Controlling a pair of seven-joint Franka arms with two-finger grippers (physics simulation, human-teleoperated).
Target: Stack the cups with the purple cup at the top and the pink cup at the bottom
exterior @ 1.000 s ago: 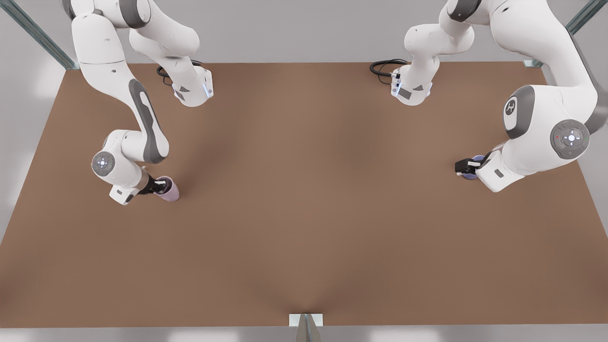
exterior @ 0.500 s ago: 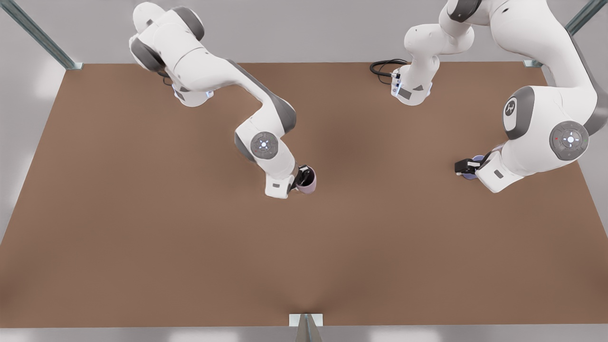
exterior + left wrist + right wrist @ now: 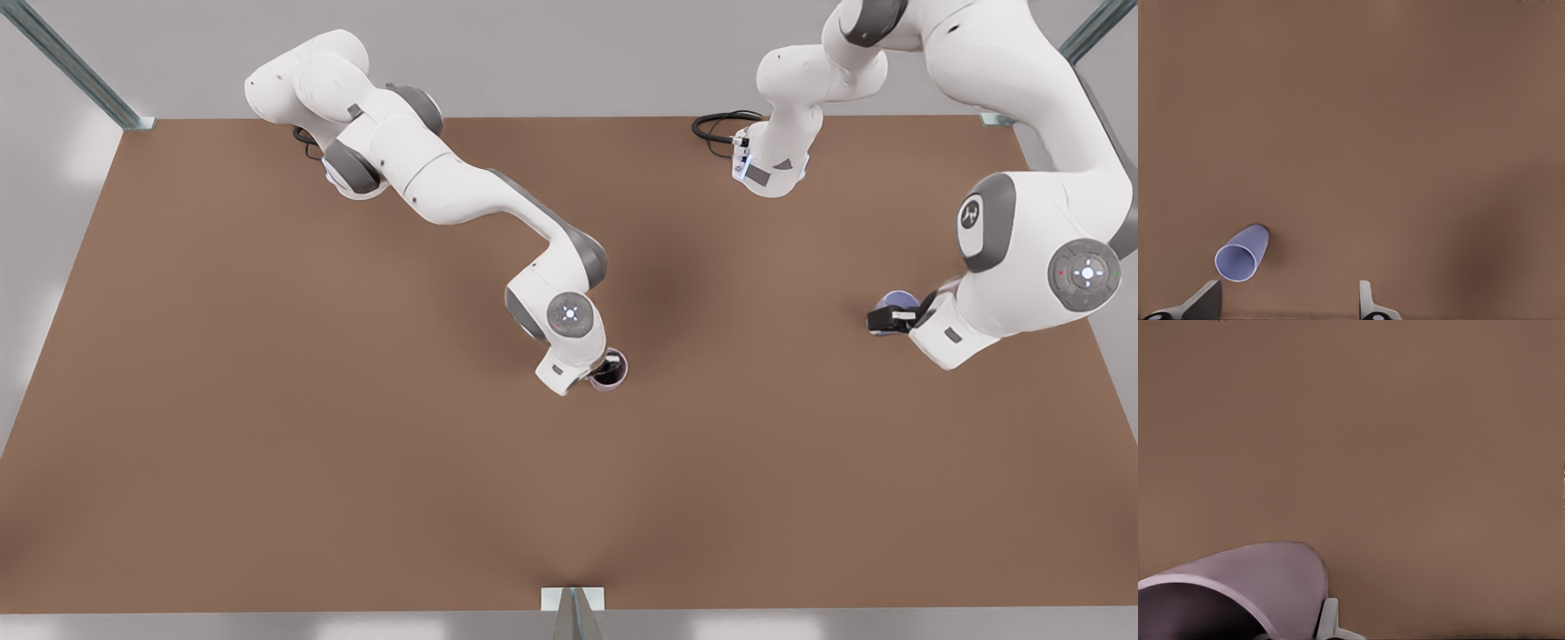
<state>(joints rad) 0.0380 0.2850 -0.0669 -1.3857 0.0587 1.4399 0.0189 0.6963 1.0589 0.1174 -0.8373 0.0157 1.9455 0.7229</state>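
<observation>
Across the flat brown tabletop (image 3: 267, 400) my right gripper (image 3: 604, 367) has carried the matte pale pink-mauve tapered cup (image 3: 615, 373) to the centre, clamping its rim. My left gripper (image 3: 889, 320) hangs wide apart beside the bluish lavender tapered cup (image 3: 899, 299).

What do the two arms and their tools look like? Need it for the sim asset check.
The right arm and left arm are glossy white rounded links with grey joint bands. Each wrist carries a round grey cap with small lit dots. The left arm also bears a white logo mark on grey. Black cable loops at the bases. The right tool and left tool have white bodies and dark fingers.
</observation>
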